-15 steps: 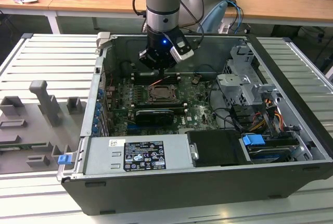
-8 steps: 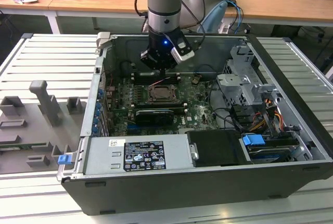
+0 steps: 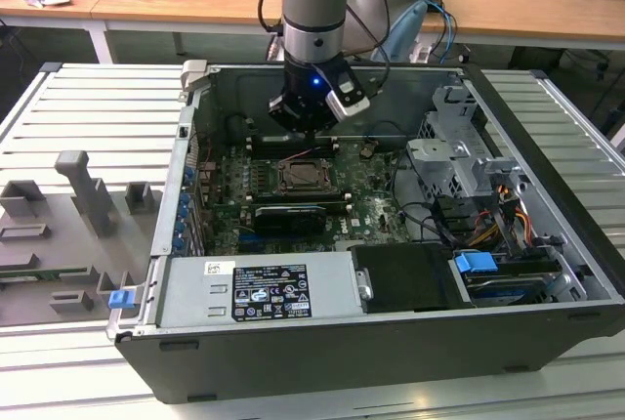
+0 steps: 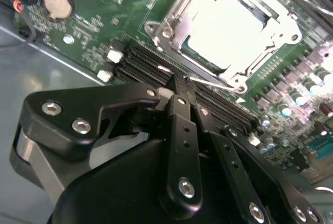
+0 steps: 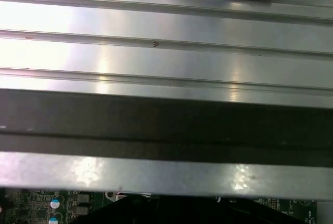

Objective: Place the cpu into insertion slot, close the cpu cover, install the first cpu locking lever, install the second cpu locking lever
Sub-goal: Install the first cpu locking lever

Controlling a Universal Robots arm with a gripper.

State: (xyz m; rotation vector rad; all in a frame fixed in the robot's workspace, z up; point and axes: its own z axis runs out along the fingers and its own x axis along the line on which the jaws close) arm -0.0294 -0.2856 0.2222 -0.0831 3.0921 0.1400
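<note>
- Hanging low inside the open computer case (image 3: 547, 234), at its far side in the exterior view: the gripper (image 3: 306, 127), just above the motherboard (image 3: 376, 195).
- Pointing down beside the insertion slot (image 3: 302, 176), on its far edge as the exterior view shows it, over the long black memory slots (image 4: 151, 67).
- Closing to a narrow tip in the second wrist view: the black fingers (image 4: 179, 109), pressed together, with nothing seen between them.
- Lying in the socket in the second wrist view: the cpu (image 4: 229, 26), pale and washed out by glare, flat within the silver frame.
- Lying down around the chip: the cpu cover (image 4: 171, 26), its window framing the pale top.
- Running along the near edge of the socket: a thin wire lever (image 4: 213, 82), just beyond the fingertips; whether latched or touched, not possible telling.
- Sitting on the green board to one side: a round coin battery (image 4: 56, 3).
- Resting on the ribbed metal table (image 3: 59, 98) at the exterior view's left: grey fixture blocks (image 3: 93, 195), right beside the case.
- Showing in the first wrist view: ribbed metal surface (image 5: 166, 57) and a dark band of case wall (image 5: 166, 125).
</note>
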